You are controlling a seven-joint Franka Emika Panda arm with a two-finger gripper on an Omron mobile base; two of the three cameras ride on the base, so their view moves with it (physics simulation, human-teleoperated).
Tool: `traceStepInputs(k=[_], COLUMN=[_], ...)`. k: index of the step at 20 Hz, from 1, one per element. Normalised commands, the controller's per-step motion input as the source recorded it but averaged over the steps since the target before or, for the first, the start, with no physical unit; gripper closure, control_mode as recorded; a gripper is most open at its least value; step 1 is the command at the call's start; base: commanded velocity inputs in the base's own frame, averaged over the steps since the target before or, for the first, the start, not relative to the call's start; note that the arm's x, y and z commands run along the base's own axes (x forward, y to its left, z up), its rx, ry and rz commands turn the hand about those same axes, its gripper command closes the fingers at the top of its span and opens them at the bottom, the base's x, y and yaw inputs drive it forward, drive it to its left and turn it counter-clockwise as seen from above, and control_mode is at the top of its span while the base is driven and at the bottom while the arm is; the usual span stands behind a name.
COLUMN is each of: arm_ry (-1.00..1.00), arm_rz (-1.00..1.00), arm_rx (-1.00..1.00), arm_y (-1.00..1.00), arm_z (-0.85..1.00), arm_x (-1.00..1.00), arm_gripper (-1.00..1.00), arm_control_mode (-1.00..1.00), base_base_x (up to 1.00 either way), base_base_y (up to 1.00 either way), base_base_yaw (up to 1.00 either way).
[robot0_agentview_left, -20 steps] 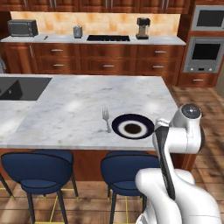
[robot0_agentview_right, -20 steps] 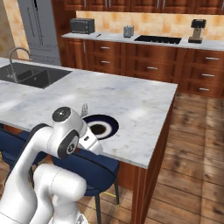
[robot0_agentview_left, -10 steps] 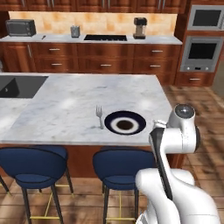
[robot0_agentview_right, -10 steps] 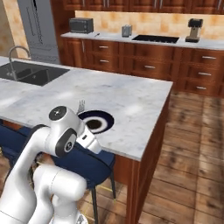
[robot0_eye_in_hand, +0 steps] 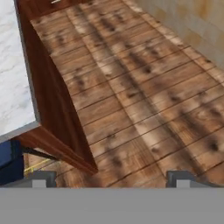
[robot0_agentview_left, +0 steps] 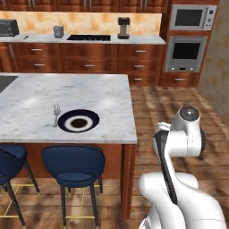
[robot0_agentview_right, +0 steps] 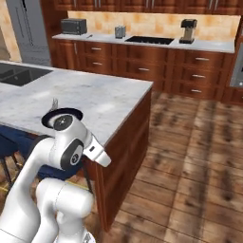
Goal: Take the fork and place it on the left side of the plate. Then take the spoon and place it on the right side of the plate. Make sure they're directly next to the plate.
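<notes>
The plate (robot0_agentview_left: 78, 120) with its navy rim and brown centre lies near the front edge of the marble island (robot0_agentview_left: 103, 96). The silver fork (robot0_agentview_left: 56, 114) lies directly beside it on the plate's left, tines pointing away. From the right base view the fork (robot0_agentview_right: 54, 103) and a sliver of the plate (robot0_agentview_right: 72, 112) peek over my arm's elbow. My gripper (robot0_eye_in_hand: 111, 180) is open with nothing between its fingertips (robot0_eye_in_hand: 40, 178); it points down at the wooden floor off the island's right corner (robot0_eye_in_hand: 17, 96). The wooden spoon is out of view.
Blue stools (robot0_agentview_left: 74, 164) stand under the island's front edge. The island's wooden end panel (robot0_eye_in_hand: 54, 118) is close on the hand's left. Open plank floor (robot0_agentview_left: 179, 100) stretches right. Back counter holds a coffee machine (robot0_agentview_left: 123, 27); wall ovens (robot0_agentview_left: 185, 49) behind. Sink (robot0_agentview_right: 19, 74) at far left.
The whole picture has shifted: the base has driven right, so the island, plate and fork slid left in both base views. The arm stays folded; plate and fork keep their places.
</notes>
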Motion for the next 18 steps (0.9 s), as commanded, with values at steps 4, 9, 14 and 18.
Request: traceStepInputs(k=[4, 9, 14, 18], arm_ry=[0.0, 0.0, 0.0, 0.0], arm_rz=[0.0, 0.0, 0.0, 0.0], arm_rx=[0.0, 0.0, 0.0, 0.0], arm_y=[0.0, 0.0, 0.0, 0.0], arm_z=[0.0, 0.0, 0.0, 0.0], arm_x=[0.0, 0.0, 0.0, 0.0], arm_gripper=[-1.0, -1.0, -1.0, -1.0], arm_control_mode=[1.0, 1.0, 1.0, 1.0], base_base_x=[0.07, 0.59, 0.98, 1.0], base_base_y=[-1.0, -0.76, -0.63, -0.61], base_base_yaw=[-0.02, 0.0, 0.03, 0.04])
